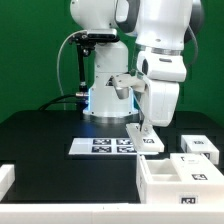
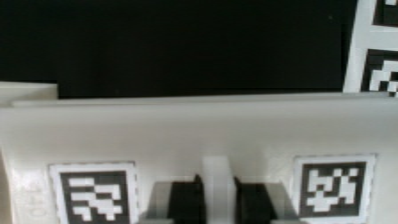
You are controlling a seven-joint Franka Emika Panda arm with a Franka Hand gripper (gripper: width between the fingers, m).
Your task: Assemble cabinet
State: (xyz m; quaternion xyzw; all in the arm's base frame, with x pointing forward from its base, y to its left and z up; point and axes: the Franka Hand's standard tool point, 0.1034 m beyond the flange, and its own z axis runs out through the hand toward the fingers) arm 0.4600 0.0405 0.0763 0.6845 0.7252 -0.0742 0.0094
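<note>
On the worktop point(image 1: 40, 135), a white block point(image 1: 5, 178) lies at the exterior view's left edge, then the marker board point(image 1: 105, 146). The hand point(image 1: 143, 127) is clamped on a cabinet panel point(image 1: 150, 140) beside that board. Rightward sit the box point(image 1: 160, 182) and a slab point(image 1: 199, 147).

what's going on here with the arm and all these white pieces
The Panda arm is working on a cabinet from loose parts. Its gripper is down at a small white panel held above the black table beside the marker board, fingers either side of it. They have clamped it. The white box and another block lie loose nearby, not yet joined.
</note>
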